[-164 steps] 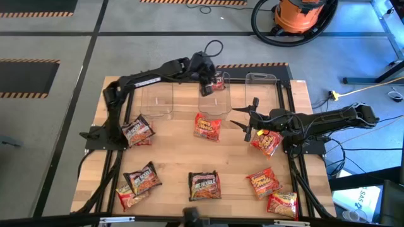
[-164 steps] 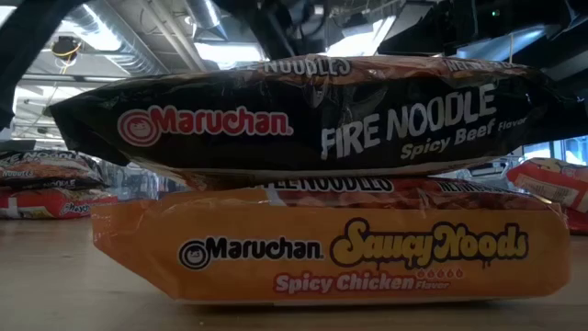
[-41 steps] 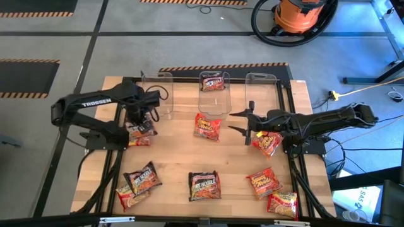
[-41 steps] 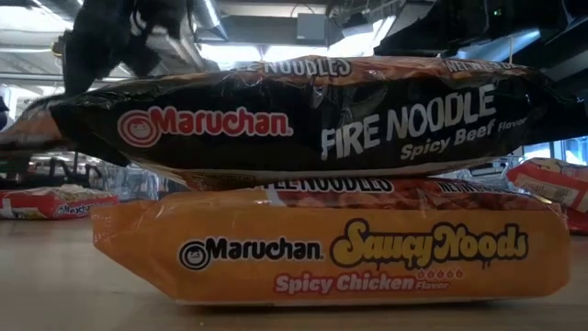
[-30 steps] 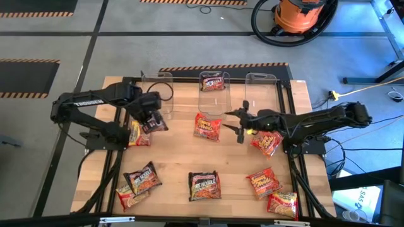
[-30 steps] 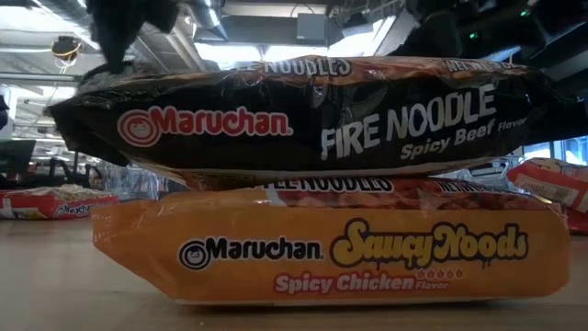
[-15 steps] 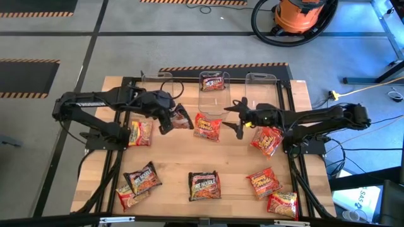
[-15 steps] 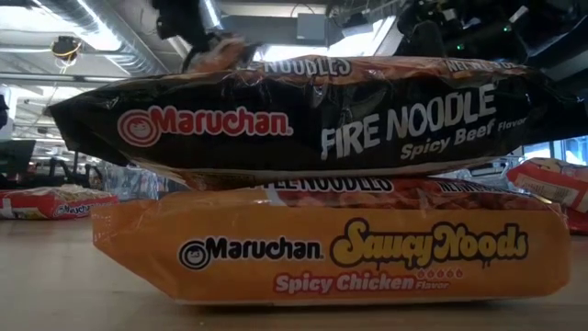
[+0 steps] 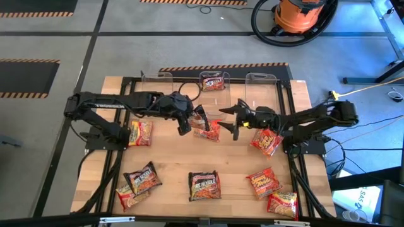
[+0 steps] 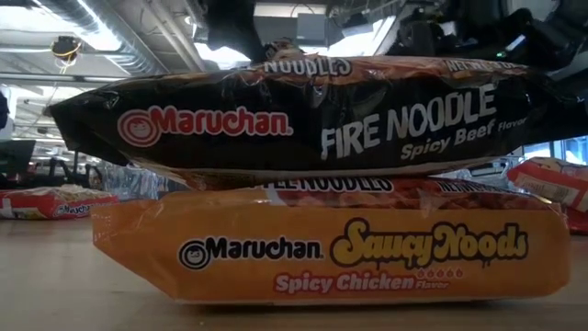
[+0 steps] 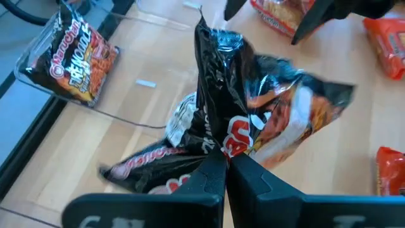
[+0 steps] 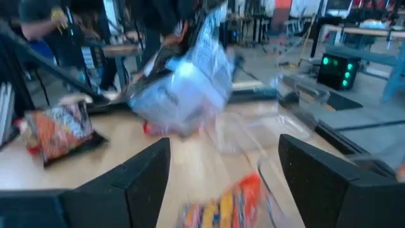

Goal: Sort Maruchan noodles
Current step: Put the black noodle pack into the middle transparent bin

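Note:
My left gripper (image 9: 187, 121) is over the table's middle, shut on a dark brown-black Maruchan packet (image 9: 199, 117), which shows crumpled in the left wrist view (image 11: 253, 107). My right gripper (image 9: 232, 122) stands open just right of that packet, facing it, its fingers (image 12: 149, 183) wide apart. A red-orange packet (image 9: 211, 131) lies flat on the table below and between the two grippers. Another dark packet (image 9: 213, 82) lies in the middle clear tub (image 11: 69, 54). My left gripper pinches a crumpled bunch of the dark packet's wrapper (image 11: 221, 142) between its two shut fingers. The packet is lifted clear of the table and sticks out ahead of the fingers, bent and creased. Which edge it has, I cannot tell.
Clear tubs stand at the far edge, left (image 9: 158, 79) and right (image 9: 262, 79) of the middle one. Loose packets lie at the left (image 9: 140, 132), near left (image 9: 142, 178), near middle (image 9: 204, 186) and right (image 9: 265, 140) (image 9: 263, 183). In the low view, a dark packet (image 10: 303, 115) rests on an orange one (image 10: 331, 244).
My left gripper has carried the dark packet from the table's left side toward the middle, lifted clear of the table, and has turned on the way. My right gripper has moved toward the table's left, closing on the carried packet, still open.

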Available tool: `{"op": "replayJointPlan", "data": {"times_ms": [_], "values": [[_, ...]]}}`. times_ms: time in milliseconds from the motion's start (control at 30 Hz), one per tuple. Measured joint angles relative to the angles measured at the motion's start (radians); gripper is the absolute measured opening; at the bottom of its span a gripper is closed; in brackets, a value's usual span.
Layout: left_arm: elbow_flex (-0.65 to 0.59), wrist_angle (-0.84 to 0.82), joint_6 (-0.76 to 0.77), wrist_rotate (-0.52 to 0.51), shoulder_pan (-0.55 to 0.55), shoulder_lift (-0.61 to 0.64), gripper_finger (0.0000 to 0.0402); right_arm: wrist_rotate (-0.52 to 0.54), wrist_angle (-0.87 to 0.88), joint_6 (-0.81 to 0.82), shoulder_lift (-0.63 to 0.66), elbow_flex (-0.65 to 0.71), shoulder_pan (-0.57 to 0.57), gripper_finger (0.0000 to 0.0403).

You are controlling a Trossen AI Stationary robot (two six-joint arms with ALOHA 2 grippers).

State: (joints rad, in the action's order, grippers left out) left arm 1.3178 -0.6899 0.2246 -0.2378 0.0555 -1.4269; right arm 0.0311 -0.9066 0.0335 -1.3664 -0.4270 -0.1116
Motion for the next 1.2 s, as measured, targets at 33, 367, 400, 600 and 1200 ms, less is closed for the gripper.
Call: {"op": "replayJointPlan", "data": {"times_ms": [33,367,400,600,1200], "values": [[0.0,0.023,0.0,-0.008,0.0,-0.01,0.0,-0.005,-0.012,0.021,-0.012,0.0,0.0,0.0271],[0.0,0.099,-0.052,-0.034,0.0,-0.064,0.0,-0.04,-0.066,0.197,-0.11,-0.099,0.0,0.0271],[0.0,0.113,-0.052,-0.035,0.0,-0.063,0.0,-0.038,-0.063,0.209,-0.117,-0.104,0.0,0.0271],[0.0,0.161,-0.079,-0.044,0.0,-0.062,0.0,-0.074,-0.003,0.252,-0.177,-0.169,0.001,0.0271],[0.0,0.173,-0.078,-0.093,0.006,-0.062,0.0,-0.075,-0.048,0.304,-0.22,-0.191,0.015,0.0271]]}}
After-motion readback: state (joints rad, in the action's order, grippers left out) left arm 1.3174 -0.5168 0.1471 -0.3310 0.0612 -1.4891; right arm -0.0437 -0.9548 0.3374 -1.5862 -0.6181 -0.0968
